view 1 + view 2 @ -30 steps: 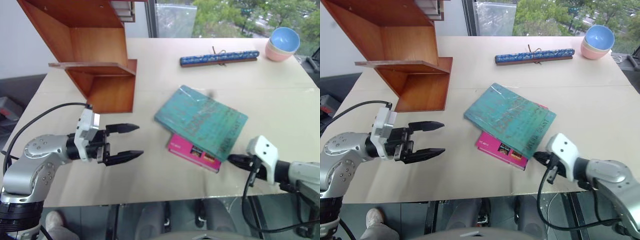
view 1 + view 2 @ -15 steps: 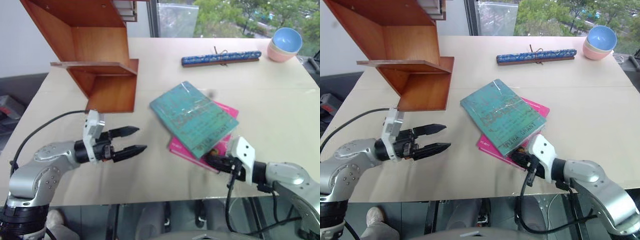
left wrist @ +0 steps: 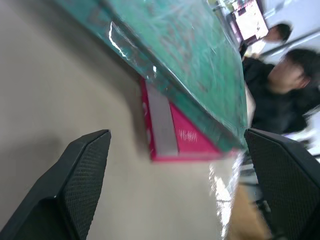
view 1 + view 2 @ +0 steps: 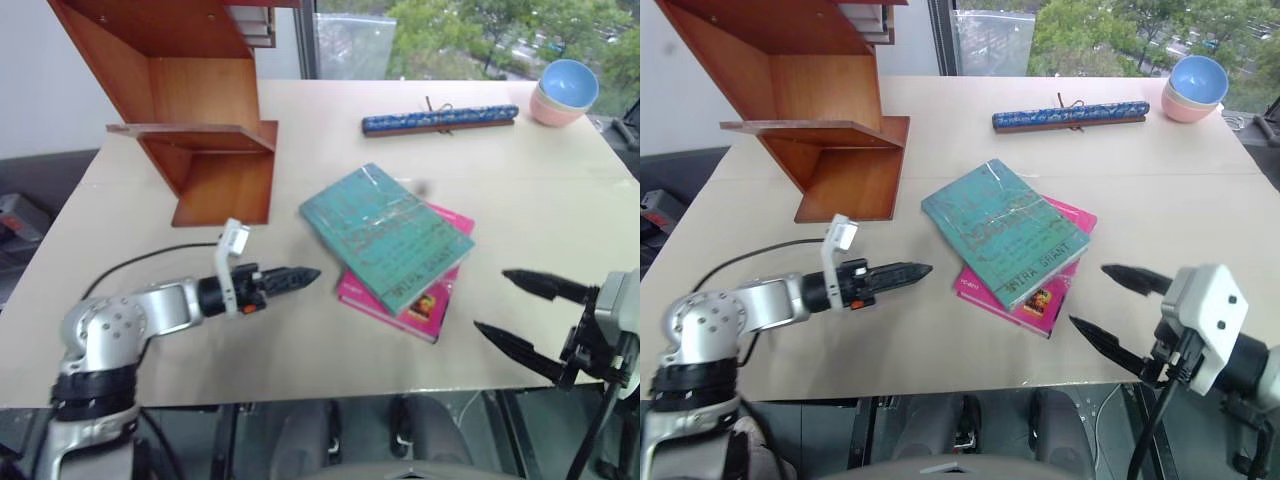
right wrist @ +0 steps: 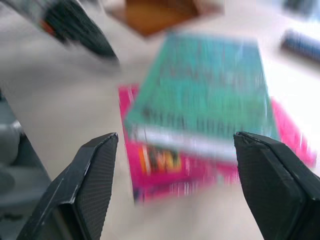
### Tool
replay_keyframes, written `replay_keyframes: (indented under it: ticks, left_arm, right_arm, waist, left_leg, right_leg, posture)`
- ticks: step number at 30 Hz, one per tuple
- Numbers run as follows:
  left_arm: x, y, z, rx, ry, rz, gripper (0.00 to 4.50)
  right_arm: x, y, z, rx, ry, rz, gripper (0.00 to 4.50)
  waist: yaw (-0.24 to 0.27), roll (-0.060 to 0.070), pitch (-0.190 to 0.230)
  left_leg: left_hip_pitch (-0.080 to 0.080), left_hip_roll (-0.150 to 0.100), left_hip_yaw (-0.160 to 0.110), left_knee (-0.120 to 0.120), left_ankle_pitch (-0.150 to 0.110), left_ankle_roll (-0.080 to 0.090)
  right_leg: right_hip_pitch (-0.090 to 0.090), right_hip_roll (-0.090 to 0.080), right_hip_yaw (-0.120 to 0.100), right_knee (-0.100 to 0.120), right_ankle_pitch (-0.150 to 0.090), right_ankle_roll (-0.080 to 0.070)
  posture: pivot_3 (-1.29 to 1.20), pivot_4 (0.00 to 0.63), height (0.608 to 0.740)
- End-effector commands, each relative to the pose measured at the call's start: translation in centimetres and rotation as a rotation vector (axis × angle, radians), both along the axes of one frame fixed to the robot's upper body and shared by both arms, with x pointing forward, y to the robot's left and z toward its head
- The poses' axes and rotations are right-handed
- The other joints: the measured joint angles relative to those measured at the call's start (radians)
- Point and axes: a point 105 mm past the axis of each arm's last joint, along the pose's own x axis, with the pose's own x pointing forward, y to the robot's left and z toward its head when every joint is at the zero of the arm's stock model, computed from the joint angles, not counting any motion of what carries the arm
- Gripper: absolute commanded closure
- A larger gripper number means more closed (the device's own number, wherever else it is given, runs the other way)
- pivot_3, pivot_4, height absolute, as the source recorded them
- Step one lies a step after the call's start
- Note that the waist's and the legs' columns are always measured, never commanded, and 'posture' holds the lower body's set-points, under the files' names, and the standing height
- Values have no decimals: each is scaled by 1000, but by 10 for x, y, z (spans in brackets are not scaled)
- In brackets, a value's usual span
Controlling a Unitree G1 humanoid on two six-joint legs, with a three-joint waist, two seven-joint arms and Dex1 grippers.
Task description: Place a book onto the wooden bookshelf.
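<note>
The teal-green book (image 4: 385, 235) lies flat on the table, stacked askew on a smaller pink book (image 4: 404, 303). The wooden bookshelf (image 4: 195, 110) stands at the far left of the table. My left gripper (image 4: 305, 273) hovers low over the table just left of the books, pointing at them. Its fingers (image 3: 82, 170) are open, framing the pink book's edge (image 3: 172, 135). My right gripper (image 4: 492, 300) hangs open above the table's front edge, right of the books and clear of them, with nothing between its fingers (image 5: 95, 170).
A long blue patterned roll (image 4: 440, 118) lies at the back of the table. A blue bowl stacked in a pink one (image 4: 567, 88) sits at the far right corner. A person (image 3: 280, 75) shows beyond the books in the left wrist view.
My right gripper, earlier shut at the books' near corner, has opened and lifted back to the right. The teal book turned on the pink one. My left gripper rolled and advanced toward the books.
</note>
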Motion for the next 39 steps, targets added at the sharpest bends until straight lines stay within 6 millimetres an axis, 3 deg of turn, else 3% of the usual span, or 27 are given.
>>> replay_keyframes:
  ticks: [1,11,15,18,24,26,28,31,33,34,37,39]
  left_arm:
    - [9,-10,3,-77,73,31,0]
    - [46,-69,-11,-293,273,218,0]
    - [52,-78,-12,-340,309,286,0]
    - [50,-83,-14,-363,336,287,848]
    - [48,-85,-13,-392,337,279,3715]
    - [46,-83,-7,-420,317,264,4427]
    - [43,-74,8,-459,260,241,4427]
    - [33,-55,45,-465,92,147,4427]
    - [21,-53,80,-349,-120,25,4427]
    - [15,-57,102,-267,-276,-42,4427]
    - [0,-67,136,-57,-630,-195,4427]
    - [-12,-80,173,91,-978,-304,4427]
  right_arm:
    - [-3,13,16,26,-68,58,691]
    - [5,32,17,-6,-83,106,691]
    - [7,35,18,-17,-84,111,691]
    - [9,36,20,-24,-85,111,624]
    - [12,36,21,-20,-84,93,624]
    - [13,35,21,-20,-81,88,624]
    - [13,33,21,-17,-79,80,624]
    - [14,28,23,-2,-86,60,624]
    - [15,24,24,14,-88,43,624]
    - [16,21,24,23,-88,30,624]
    - [18,17,24,35,-94,5,624]
    - [22,10,24,36,-98,-18,624]
  waist:
    - [0,-1,0]
    - [9,-5,-2]
    - [13,-5,-2]
    - [15,-5,-2]
    - [22,-5,-3]
    - [23,-6,-4]
    - [23,-6,-4]
    - [15,-6,-3]
    - [22,-6,-4]
    - [27,-14,2]
    - [28,-14,2]
    - [25,-13,1]
  left_leg:
    - [0,0,0,0,0,0]
    - [-2,-1,-1,0,0,0]
    - [-1,-2,-2,1,0,0]
    - [-1,-2,-2,1,0,0]
    - [-1,-2,-3,1,0,1]
    - [-1,-2,-3,1,0,1]
    - [-1,-2,-3,1,0,1]
    - [-1,0,-3,1,0,1]
    - [-2,0,-4,1,0,0]
    - [-1,-1,-4,1,0,0]
    - [-6,-3,-7,2,0,0]
    - [-5,-5,-6,1,0,0]
  right_leg:
    - [0,0,0,0,0,0]
    - [2,-2,-1,-3,3,-4]
    - [3,-2,-2,-3,3,-4]
    - [3,-1,-2,-3,3,-4]
    - [3,-1,-3,-3,3,-4]
    - [3,-1,-3,-3,3,-4]
    - [4,-1,-3,-3,3,-4]
    - [3,1,-3,-3,3,-5]
    - [3,1,-4,-3,3,-5]
    - [4,-1,-4,-4,3,-4]
    - [3,0,-12,-4,3,-5]
    - [3,-1,-10,-6,3,-4]
  posture:
    - [0,150,738]
    - [0,150,738]
    - [0,150,738]
    - [0,150,738]
    - [0,150,738]
    - [0,150,738]
    - [0,150,738]
    - [0,150,738]
    - [0,150,738]
    - [0,150,738]
    - [0,150,738]
    - [0,150,738]
